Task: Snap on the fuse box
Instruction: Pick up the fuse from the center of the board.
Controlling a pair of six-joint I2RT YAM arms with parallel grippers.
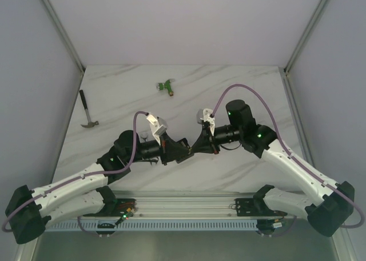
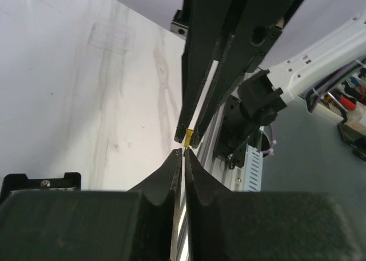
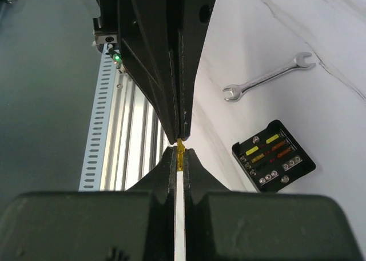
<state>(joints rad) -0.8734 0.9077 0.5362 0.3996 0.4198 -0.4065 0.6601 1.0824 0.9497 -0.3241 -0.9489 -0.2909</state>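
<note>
The fuse box is a small black square box with yellow and orange fuses showing. It lies on the white table to the right of my right gripper, with no lid on it. In the top view the arms hide it. My right gripper is shut on a tiny yellow fuse above the table. My left gripper is shut and meets the right gripper tip to tip, with its tips at the fuse's free end. In the top view the two grippers meet at mid-table.
A silver wrench lies beyond the fuse box. A hammer lies at the table's left edge and a green connector at the back. A faint clear rectangular outline lies on the table. The aluminium rail runs along the near edge.
</note>
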